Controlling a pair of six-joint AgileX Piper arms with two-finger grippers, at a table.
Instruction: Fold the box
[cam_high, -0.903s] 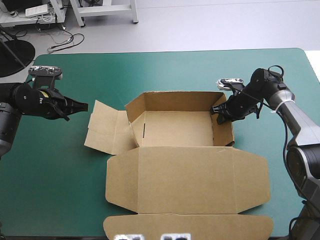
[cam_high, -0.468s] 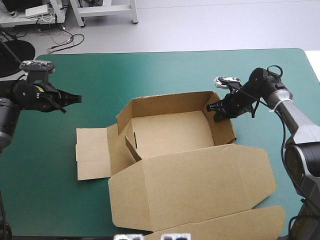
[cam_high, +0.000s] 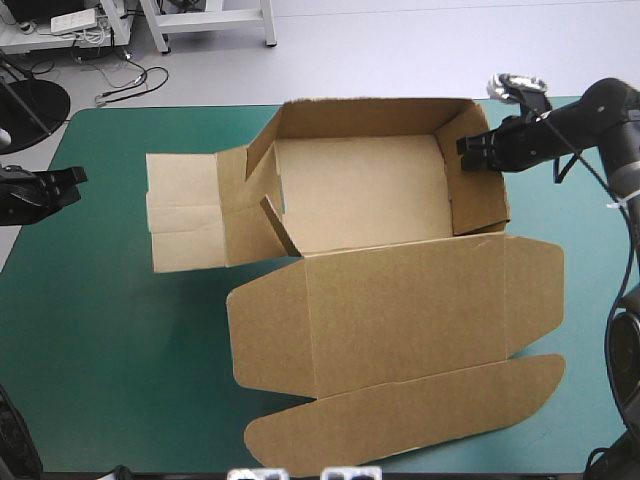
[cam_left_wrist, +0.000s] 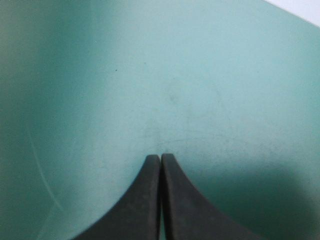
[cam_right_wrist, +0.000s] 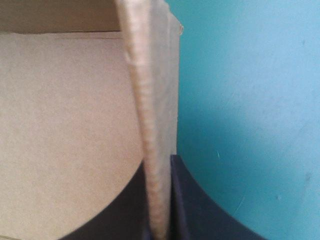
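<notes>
The brown box (cam_high: 360, 195) is an open tray with three walls up, tilted and lifted toward the table's far edge. Its lid (cam_high: 400, 320) hangs flat toward the near edge, and its left flaps (cam_high: 185, 210) are spread outward. My right gripper (cam_high: 472, 152) is shut on the top of the box's right wall. In the right wrist view the wall's edge (cam_right_wrist: 150, 100) runs up between the black fingers of the right gripper (cam_right_wrist: 159, 162). My left gripper (cam_high: 72, 177) is shut at the table's left edge, well away from the box. In the left wrist view the left gripper (cam_left_wrist: 160, 157) has only cover beneath it.
Bare teal-green cover (cam_high: 110, 350) lies at the near left and between the left gripper and the box's flaps. The box's back wall (cam_high: 375, 110) reaches the table's far edge. The lid's tuck flap (cam_high: 400, 425) comes close to the near edge.
The right gripper has pulled the box up and toward the far right, and the whole sheet followed. The left arm has drawn back to the table's left edge.
</notes>
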